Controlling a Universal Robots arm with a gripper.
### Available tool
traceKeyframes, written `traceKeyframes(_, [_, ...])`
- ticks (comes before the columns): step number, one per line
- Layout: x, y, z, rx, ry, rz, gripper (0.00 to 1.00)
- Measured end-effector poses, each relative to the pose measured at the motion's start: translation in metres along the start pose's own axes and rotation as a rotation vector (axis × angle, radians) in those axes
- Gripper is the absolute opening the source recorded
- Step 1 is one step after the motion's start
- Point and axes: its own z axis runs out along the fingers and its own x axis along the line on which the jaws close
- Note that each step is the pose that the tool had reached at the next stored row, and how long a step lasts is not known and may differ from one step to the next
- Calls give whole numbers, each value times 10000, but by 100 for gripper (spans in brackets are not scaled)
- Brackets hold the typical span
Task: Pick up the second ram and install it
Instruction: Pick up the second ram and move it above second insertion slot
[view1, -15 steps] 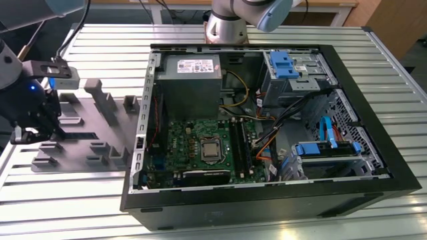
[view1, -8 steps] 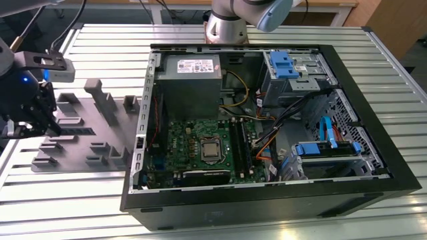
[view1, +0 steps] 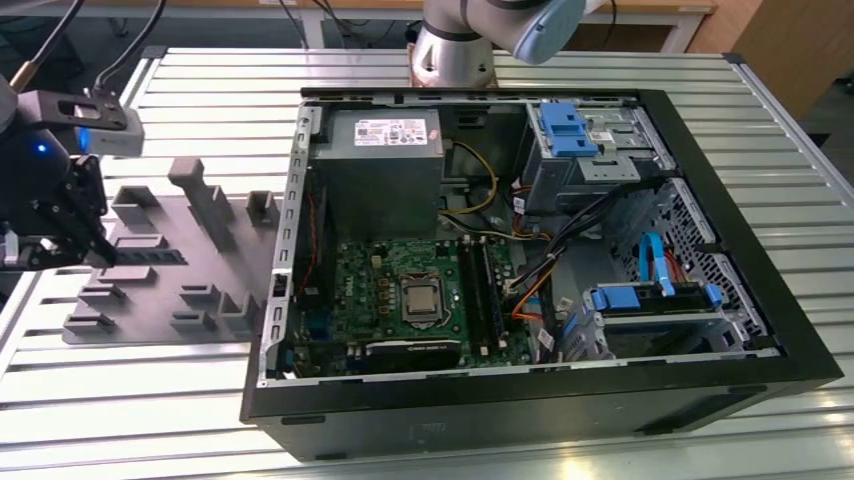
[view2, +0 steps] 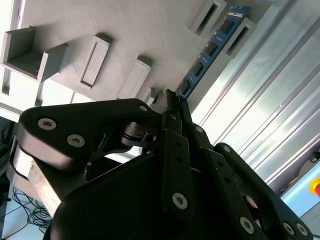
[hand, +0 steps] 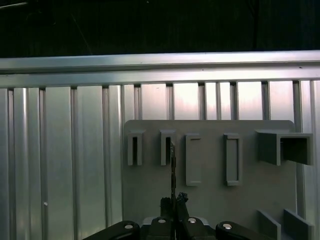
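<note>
The second ram (view2: 210, 47) is a thin blue stick with black chips. It runs from my fingertips out over the grey tray (view2: 130, 30), between two upright slotted blocks. In the first wrist view the ram (hand: 173, 162) shows edge-on, straight ahead of my gripper (hand: 173, 199). My gripper (view2: 172, 97) is shut on the near end of the stick. In the exterior view the gripper (view1: 83, 248) hangs over the tray (view1: 200, 290) at the far left, with the ram (view1: 147, 253) reaching toward that view's right.
An open computer case (view1: 534, 390) lies on the slatted metal table (view1: 134, 400), to the exterior view's right of the tray. Inside are the green motherboard (view1: 380, 285), a grey power supply (view1: 380, 165), cables and blue-tabbed drive bays (view1: 654, 300). The arm's base (view1: 454, 50) stands behind the case.
</note>
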Motion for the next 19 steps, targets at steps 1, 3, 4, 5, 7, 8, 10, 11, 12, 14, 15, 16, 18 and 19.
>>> traceKeyframes(1, [0,0,-6,0,-1,-1,14])
traceKeyframes(3, [0,0,-14,2,-2,0,14])
traceKeyframes(4, [0,0,-20,1,0,-1,14])
traceKeyframes(5, [0,0,-24,1,0,0,14])
traceKeyframes(7, [0,0,-30,3,-2,-1,14])
traceKeyframes(8, [0,0,-33,2,-1,-1,14])
traceKeyframes(10, [0,0,-39,2,-1,-1,14])
traceKeyframes(11, [0,0,-42,1,-1,-1,14])
traceKeyframes(12, [0,0,-46,0,0,-1,14])
traceKeyframes(14, [-1,0,-56,-1,1,-1,14])
traceKeyframes(15, [-1,0,-62,-1,1,-1,14])
traceKeyframes(16, [-1,0,-69,0,0,-1,14])
traceKeyframes(18, [-2,0,-90,1,0,-2,14])
traceKeyframes(19, [-2,0,-104,1,0,-1,14])
